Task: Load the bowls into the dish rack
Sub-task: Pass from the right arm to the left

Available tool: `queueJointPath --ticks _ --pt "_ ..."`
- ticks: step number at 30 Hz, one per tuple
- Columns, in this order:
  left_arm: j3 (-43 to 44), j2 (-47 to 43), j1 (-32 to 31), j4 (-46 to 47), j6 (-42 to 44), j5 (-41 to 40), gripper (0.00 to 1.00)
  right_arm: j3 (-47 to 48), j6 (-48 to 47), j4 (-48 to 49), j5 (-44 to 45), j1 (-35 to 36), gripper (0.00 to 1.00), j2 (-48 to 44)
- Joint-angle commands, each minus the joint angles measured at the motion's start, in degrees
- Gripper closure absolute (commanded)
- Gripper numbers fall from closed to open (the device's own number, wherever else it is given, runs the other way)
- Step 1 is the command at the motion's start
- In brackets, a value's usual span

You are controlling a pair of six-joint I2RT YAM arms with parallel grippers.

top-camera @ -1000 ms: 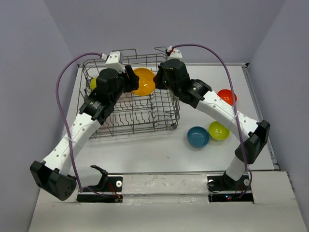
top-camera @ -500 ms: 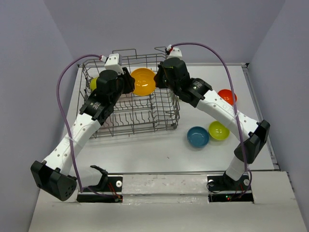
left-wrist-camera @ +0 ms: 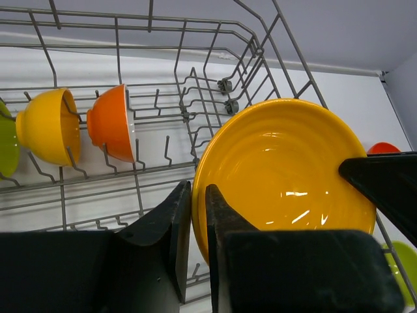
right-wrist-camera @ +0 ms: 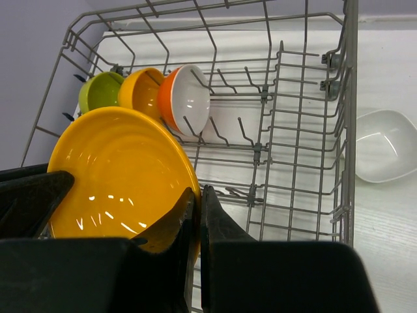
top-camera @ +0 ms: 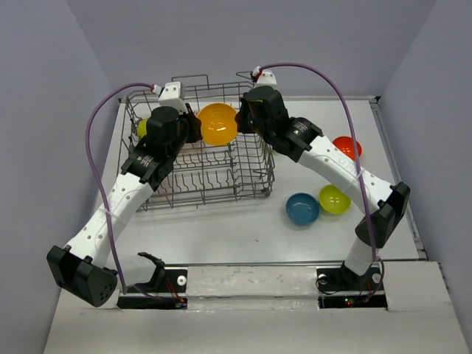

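An orange-yellow bowl (top-camera: pixel 218 124) hangs tilted on edge over the back of the grey wire dish rack (top-camera: pixel 206 181). My left gripper (top-camera: pixel 196 130) is shut on its left rim (left-wrist-camera: pixel 287 176), and my right gripper (top-camera: pixel 240 122) is shut on its right rim (right-wrist-camera: pixel 117 173). In the rack's far left row stand a lime green bowl (right-wrist-camera: pixel 101 91), an orange-yellow bowl (right-wrist-camera: pixel 140 92) and a red-orange bowl (right-wrist-camera: pixel 189 98). On the table to the right lie a teal bowl (top-camera: pixel 302 209), a lime green bowl (top-camera: pixel 334 199) and a red-orange bowl (top-camera: pixel 346 147).
A white bowl (right-wrist-camera: pixel 384 145) lies on the table just right of the rack. The rack's tall wire walls and upright tines (left-wrist-camera: pixel 195 98) surround the held bowl. Purple cables arc over both arms. Grey walls close in the table on both sides.
The held bowl has hardly moved over the rack. My left wrist has edged in closer to it. The bowls on the table have not moved.
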Motion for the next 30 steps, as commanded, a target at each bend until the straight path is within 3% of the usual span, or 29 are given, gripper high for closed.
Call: queueJointPath --ticks 1,4,6,12,18,19,23,25,30 --pt "-0.1 -1.3 -1.1 0.0 -0.6 5.1 0.79 4.4 1.7 7.5 -0.1 1.4 0.99 0.7" --pt "0.2 -0.8 -1.1 -0.6 -0.7 4.8 0.88 4.7 1.7 7.5 -0.5 1.4 0.99 1.0" --pt "0.6 -0.4 -1.1 -1.2 -0.7 4.5 1.0 4.8 1.7 7.4 -0.6 1.4 0.99 1.3" --pt "0.7 -1.4 -1.1 -1.3 -1.0 1.8 1.0 4.4 1.1 7.4 0.0 1.9 0.98 1.4" --pt "2.1 -3.1 -1.1 -1.9 -0.3 -1.1 1.0 2.7 0.7 6.6 3.4 1.9 0.68 0.4" --pt "2.4 -3.4 -1.1 -2.0 -0.2 -1.2 1.0 2.4 0.7 6.6 3.9 1.9 0.59 0.2" --pt "3.0 -3.7 -1.1 -2.6 0.2 -3.4 1.0 1.4 0.4 6.6 5.4 1.9 0.43 -0.7" --pt "3.1 -4.1 -1.1 -3.2 0.3 -4.6 1.0 0.9 0.1 6.5 6.7 1.9 0.37 -1.6" --pt "3.2 -4.7 -1.1 -4.4 0.5 -9.2 1.0 -0.7 -0.7 6.3 10.6 1.9 0.35 -4.9"
